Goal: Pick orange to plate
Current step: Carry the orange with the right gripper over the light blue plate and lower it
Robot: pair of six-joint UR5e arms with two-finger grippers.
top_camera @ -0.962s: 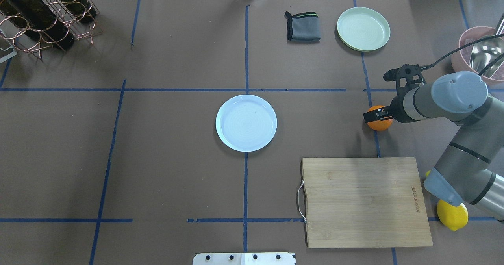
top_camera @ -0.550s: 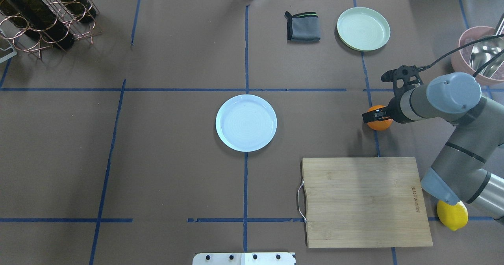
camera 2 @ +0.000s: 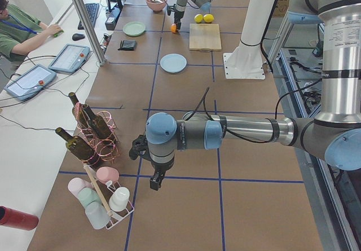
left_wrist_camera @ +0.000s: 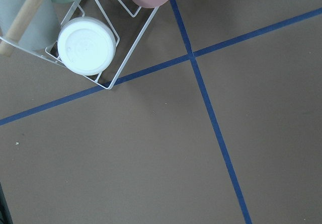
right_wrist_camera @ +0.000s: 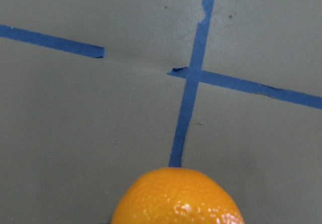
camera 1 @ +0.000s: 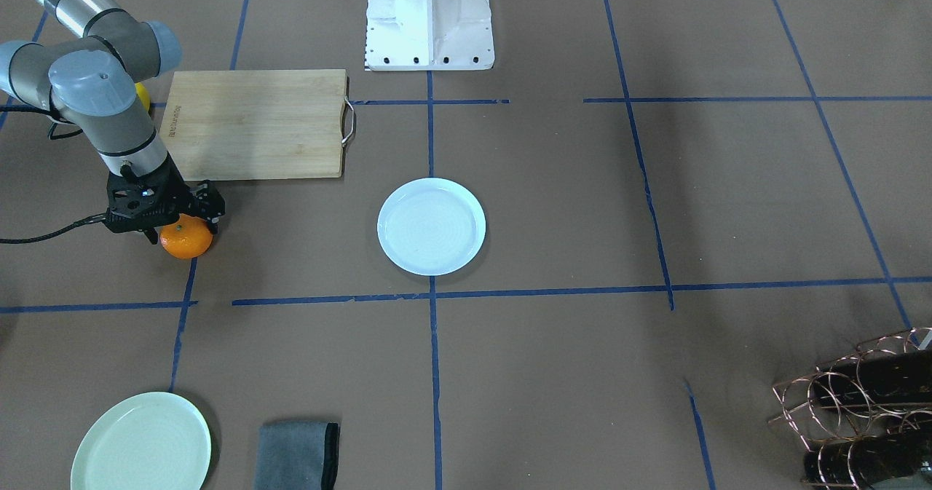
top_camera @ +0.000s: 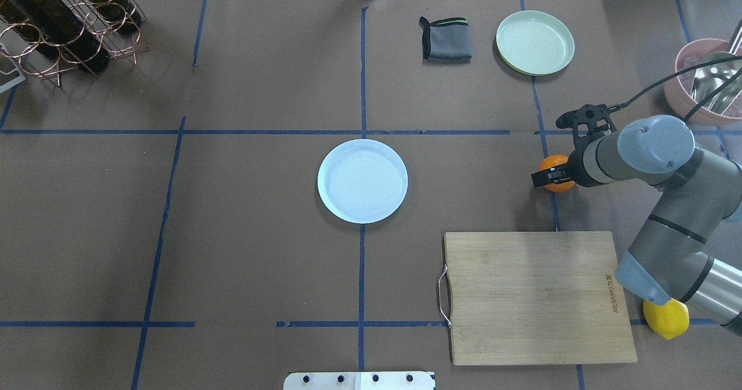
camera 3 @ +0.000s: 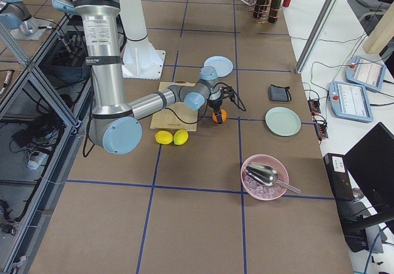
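Note:
The orange (top_camera: pixel 552 166) rests on the brown table at the right, on a blue tape line, and fills the bottom edge of the right wrist view as orange (right_wrist_camera: pixel 176 199). My right gripper (top_camera: pixel 555 175) is down over it, open, with a finger on either side of the orange (camera 1: pixel 186 239). The pale bluish-white plate (top_camera: pixel 362 181) lies empty at the table's centre, well to the left of the orange. My left gripper (camera 2: pixel 153 182) hangs over bare table far from both; I cannot tell whether it is open or shut.
A wooden cutting board (top_camera: pixel 536 297) lies just in front of the orange, with a lemon (top_camera: pixel 666 319) at its right. A mint-green plate (top_camera: pixel 534 42), a grey cloth (top_camera: pixel 445 39) and a pink bowl (top_camera: pixel 684 94) sit behind. A bottle rack (top_camera: pixel 58 25) stands far left.
My right arm has lowered, bringing the gripper further down over the orange. The orange and the plate have not moved.

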